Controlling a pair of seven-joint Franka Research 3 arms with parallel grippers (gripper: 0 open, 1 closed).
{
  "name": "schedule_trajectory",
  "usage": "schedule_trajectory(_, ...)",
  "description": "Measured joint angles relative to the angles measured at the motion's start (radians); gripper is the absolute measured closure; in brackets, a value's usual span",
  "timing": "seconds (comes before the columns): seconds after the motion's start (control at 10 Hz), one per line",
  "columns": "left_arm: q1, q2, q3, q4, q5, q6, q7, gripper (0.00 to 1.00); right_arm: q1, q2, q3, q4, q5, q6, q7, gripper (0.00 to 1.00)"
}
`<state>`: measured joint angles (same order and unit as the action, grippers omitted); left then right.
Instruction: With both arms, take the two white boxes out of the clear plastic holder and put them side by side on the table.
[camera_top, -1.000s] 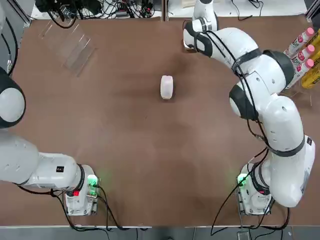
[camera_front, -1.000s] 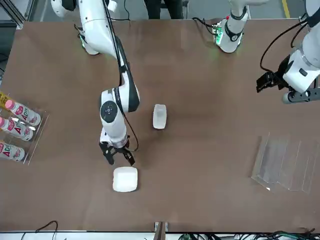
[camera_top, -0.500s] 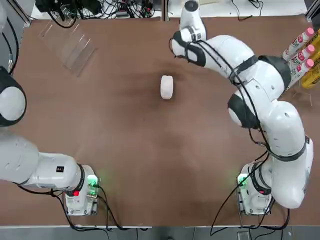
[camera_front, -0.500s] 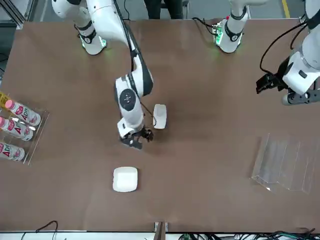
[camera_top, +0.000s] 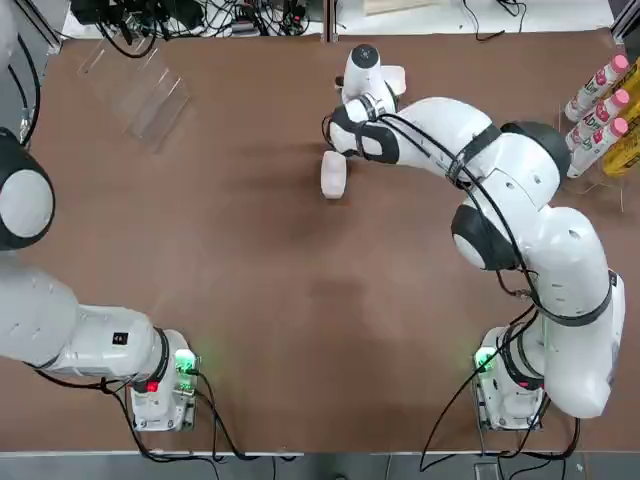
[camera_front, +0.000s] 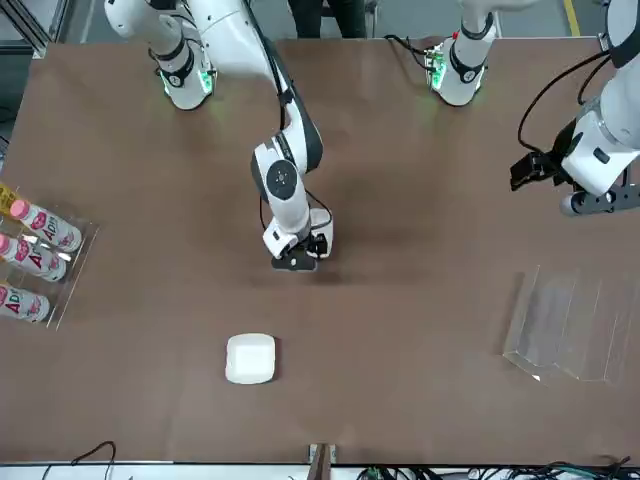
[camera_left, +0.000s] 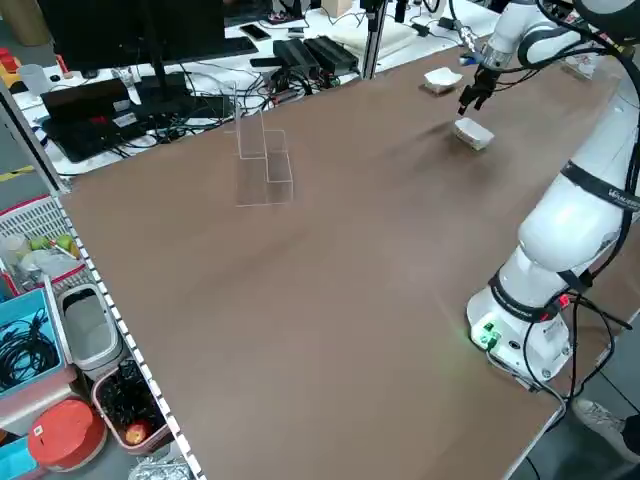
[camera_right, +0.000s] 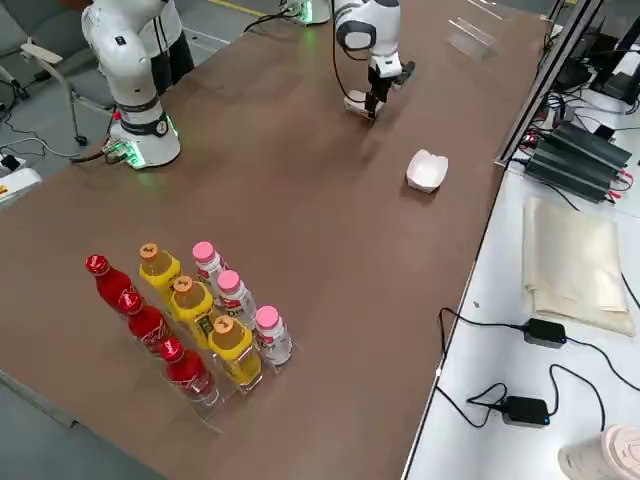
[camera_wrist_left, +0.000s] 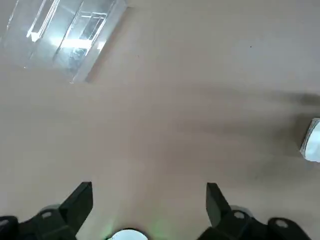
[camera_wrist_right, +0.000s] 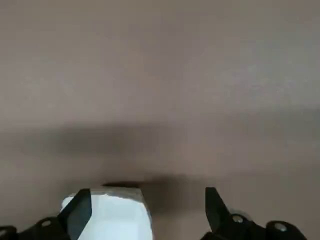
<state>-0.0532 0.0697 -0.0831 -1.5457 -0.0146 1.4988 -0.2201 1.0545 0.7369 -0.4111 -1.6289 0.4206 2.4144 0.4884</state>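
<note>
One white box (camera_top: 333, 178) lies at the table's (camera_top: 260, 300) middle. My right gripper (camera_front: 297, 262) hangs open right over its far end, and the box (camera_wrist_right: 112, 216) shows between the two fingers, close to one finger (camera_wrist_right: 79, 209). A second white box (camera_front: 250, 358) lies by the far edge, free of both arms. The clear plastic holder (camera_top: 140, 85) stands at the far left with nothing visible in it. Well short of the holder (camera_wrist_left: 65, 30), my left gripper (camera_wrist_left: 148, 200) hovers open and holds nothing.
A clear rack of pink-capped bottles (camera_top: 600, 100) stands at the right edge, with red and yellow bottles (camera_right: 190, 330) beside it. Cables and a folded cloth (camera_right: 575, 260) lie beyond the table's far edge. The near half of the table is bare brown top.
My right arm has swung from over the far-edge box to the middle box and come down above it. The left arm has hardly moved. Both boxes lie where they were.
</note>
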Motion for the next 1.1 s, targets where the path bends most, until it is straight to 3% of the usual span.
schedule_trajectory(0.4,-0.002,0.006,-0.001,-0.001,0.029,0.078,0.001,0.00,-0.001,-0.062,0.013,-0.114,0.061,0.088,-0.105,0.00)
schedule_trajectory(0.7,-0.002,0.009,-0.001,-0.001,0.029,0.091,0.001,0.00,0.000,-0.080,0.045,-0.151,0.188,0.088,-0.112,0.00)
schedule_trajectory(1.1,0.012,0.009,0.004,0.002,0.029,0.091,0.088,0.00,0.000,-0.080,0.072,-0.196,0.213,0.115,-0.113,0.03)
